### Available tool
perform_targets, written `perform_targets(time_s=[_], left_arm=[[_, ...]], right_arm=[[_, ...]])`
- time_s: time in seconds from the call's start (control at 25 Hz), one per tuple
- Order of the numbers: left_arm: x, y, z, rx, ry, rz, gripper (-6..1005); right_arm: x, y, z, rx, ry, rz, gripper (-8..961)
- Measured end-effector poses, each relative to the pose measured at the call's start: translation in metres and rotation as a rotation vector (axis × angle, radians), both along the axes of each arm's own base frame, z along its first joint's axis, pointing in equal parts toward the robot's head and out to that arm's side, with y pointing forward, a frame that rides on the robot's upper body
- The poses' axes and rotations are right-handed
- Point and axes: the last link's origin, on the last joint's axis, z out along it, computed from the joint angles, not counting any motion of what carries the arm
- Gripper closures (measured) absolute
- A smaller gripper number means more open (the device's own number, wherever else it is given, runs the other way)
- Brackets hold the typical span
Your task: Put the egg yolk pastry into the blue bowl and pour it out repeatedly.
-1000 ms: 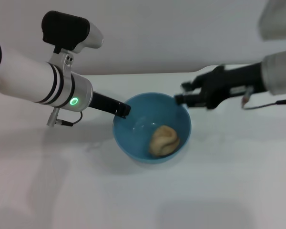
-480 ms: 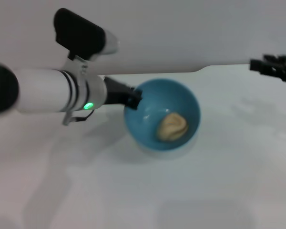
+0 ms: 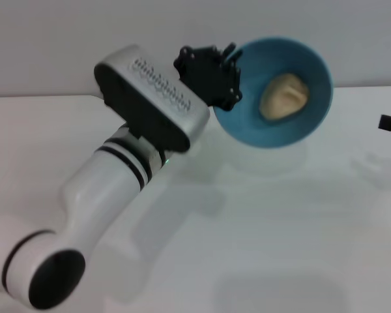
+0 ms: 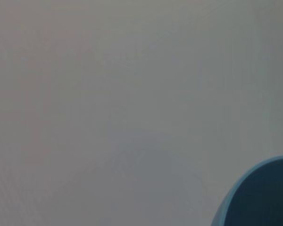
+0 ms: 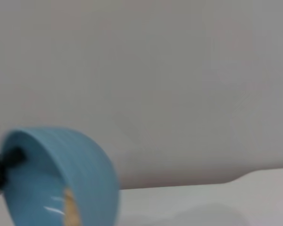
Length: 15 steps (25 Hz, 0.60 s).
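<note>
Tilted, raised blue bowl (image 3: 283, 127) holds beige egg yolk pastry (image 3: 283, 96) inside.

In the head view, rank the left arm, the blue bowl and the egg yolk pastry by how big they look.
1. Left arm: largest, though it is nearest the camera, which inflates it.
2. Blue bowl, held up off the table by the left gripper.
3. Egg yolk pastry, inside the bowl: smallest.

plain white table (image 3: 280, 248) with soft shadows on it, meeting a bare grey-white wall (image 3: 65, 39) behind; light is even and diffuse, nothing else visible in the room
</note>
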Motion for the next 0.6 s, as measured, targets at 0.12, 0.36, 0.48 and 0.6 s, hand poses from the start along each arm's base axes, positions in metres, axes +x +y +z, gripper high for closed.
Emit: perform_targets(time_s=[0.12, 0.36, 0.48, 0.6], left_arm=[[0.001, -0.008, 0.0, 0.084, 0.04, -0.084, 986], [0.004, -0.03, 0.003, 0.291, 0.134, -0.286, 986], [0.008, -0.037, 0.008, 0.368, 0.145, -0.337, 986], [0.012, -0.042, 0.011, 0.412, 0.133, -0.357, 986]], right_arm=[[0.006, -0.003, 0.002, 0.013, 0.016, -0.023, 467], [0.017, -0.01, 0.007, 0.045, 0.04, -0.066, 471], [0.018, -0.011, 0.008, 0.048, 0.042, -0.07, 474], [0.018, -0.01, 0.007, 0.043, 0.041, -0.067, 476]])
